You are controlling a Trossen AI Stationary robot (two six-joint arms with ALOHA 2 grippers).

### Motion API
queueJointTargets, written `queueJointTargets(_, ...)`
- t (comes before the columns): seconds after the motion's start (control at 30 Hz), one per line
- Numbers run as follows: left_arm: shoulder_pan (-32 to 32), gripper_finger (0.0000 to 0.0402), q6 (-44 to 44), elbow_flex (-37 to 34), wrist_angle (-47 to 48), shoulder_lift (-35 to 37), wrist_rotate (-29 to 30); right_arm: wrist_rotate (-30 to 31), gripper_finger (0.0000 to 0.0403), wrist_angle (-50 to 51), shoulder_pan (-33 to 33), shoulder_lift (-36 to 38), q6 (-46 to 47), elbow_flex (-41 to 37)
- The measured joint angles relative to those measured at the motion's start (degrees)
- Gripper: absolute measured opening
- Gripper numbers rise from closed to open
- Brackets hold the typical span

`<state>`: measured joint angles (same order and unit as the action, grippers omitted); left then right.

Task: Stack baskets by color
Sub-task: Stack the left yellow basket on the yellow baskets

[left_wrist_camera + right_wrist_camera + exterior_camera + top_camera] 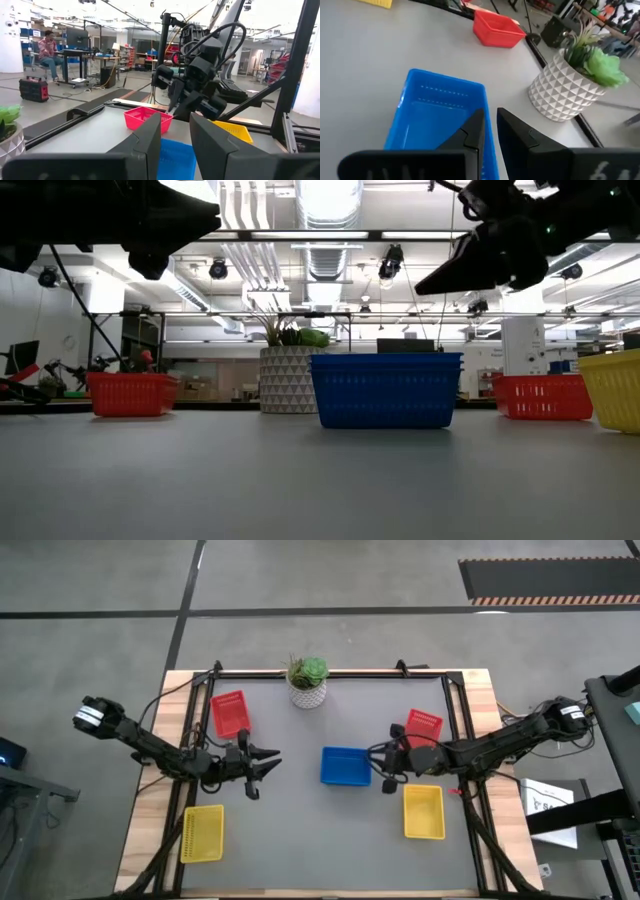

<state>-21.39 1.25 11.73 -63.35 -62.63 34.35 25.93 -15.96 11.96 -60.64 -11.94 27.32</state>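
A blue basket (345, 766) (385, 390) (437, 117) stands on its base at the table's middle; its rim looks doubled in the low view. Two red baskets sit at the far left (229, 713) and far right (424, 724). Two yellow ones sit at the near left (202, 833) and near right (423, 811). My left gripper (274, 762) (175, 135) hangs open above the mat, left of the blue basket. My right gripper (374, 764) (490, 114) hovers over the blue basket's right end, its fingers close together with nothing between them.
A green plant in a white patterned pot (308, 682) (570, 87) stands at the far edge's middle. A black frame rail (330, 673) runs round the grey mat. Bare mat lies between the two yellow baskets at the near side.
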Motion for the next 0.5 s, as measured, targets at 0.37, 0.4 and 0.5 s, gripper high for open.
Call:
queueJointTargets(0.37, -0.1, 0.0088, 13.6, 0.8, 2.9, 0.0, -0.2, -6.4, 0.0043, -6.8, -3.8, 1.7, -8.5, -0.2)
queueJointTargets(0.4, -0.1, 0.0088, 15.2, 1.1, 3.8, 0.0, -0.2, -6.6, 0.0043, -7.2, -4.3, 1.7, -9.0, -0.2)
queueJointTargets(0.5, -0.1, 0.0088, 20.2, 1.9, 7.5, 0.0, -0.2, -6.9, 0.0043, -7.9, -5.3, 1.6, -10.4, -0.2)
